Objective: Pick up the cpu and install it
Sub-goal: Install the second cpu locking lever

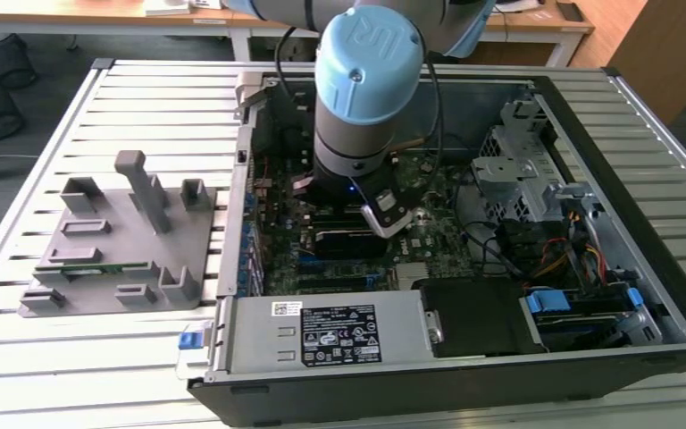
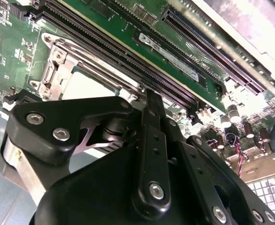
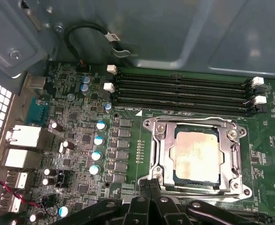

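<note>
The cpu (image 3: 196, 154), a pale silvery square chip, lies flat inside the metal-framed socket (image 3: 158, 150) on the green motherboard. In the second wrist view the cpu (image 2: 88, 86) shows as a pale patch just beyond my black fingers (image 2: 150, 108). My gripper (image 3: 149, 185) hangs just off the socket's near edge with its fingers pressed together and nothing between them. In the exterior view the arm reaches down into the open computer case, and the gripper (image 1: 391, 219) sits low over the middle of the board.
Black memory slots (image 3: 179, 91) run along the far side of the socket. The case (image 1: 629, 268) holds a power supply (image 1: 319, 331), a drive cage (image 1: 522, 170) and loose cables (image 1: 557, 259). A grey fixture (image 1: 117, 241) with a green strip (image 1: 81, 261) stands on the slatted table at the exterior view's left.
</note>
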Motion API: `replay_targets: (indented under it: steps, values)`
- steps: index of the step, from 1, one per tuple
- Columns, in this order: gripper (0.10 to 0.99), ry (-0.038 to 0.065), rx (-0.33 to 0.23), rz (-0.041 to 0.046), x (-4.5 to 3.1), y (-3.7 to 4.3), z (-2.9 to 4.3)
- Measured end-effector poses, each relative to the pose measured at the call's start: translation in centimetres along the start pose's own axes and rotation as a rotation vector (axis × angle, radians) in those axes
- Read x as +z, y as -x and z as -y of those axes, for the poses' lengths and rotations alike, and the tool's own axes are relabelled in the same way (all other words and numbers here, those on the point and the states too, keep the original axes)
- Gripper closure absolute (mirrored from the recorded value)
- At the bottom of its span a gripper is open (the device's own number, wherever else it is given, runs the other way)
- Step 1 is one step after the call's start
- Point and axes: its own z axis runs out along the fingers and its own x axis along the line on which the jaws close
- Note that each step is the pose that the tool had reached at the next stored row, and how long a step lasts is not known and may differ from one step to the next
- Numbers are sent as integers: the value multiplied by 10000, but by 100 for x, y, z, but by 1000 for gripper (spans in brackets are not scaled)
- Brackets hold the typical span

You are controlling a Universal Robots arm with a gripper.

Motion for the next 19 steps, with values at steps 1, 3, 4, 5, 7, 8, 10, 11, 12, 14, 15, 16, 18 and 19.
replay_targets:
  steps: [1, 3, 4, 5, 7, 8, 10, 11, 12, 14, 15, 16, 18, 19]
  values:
    - [980, 19, -1, 1, 4, -3, 1]
    - [980, 57, -4, 4, 11, -11, 2]
    - [980, 71, -5, 5, 14, -16, 3]
    - [980, 80, -6, 5, 16, -21, 3]
    - [980, 100, -7, 6, 20, -33, 4]
    - [980, 113, -7, 7, 21, -37, 4]
    - [980, 142, -10, 8, 23, -44, 4]
    - [980, 153, -10, 9, 24, -46, 4]
    - [980, 162, -10, 10, 26, -48, 3]
    - [980, 180, -10, 11, 29, -52, 2]
    - [980, 192, -11, 12, 31, -53, 1]
    - [980, 205, -11, 13, 32, -54, 1]
    - [980, 230, -12, 14, 36, -55, -1]
    - [980, 243, -12, 15, 38, -56, -2]
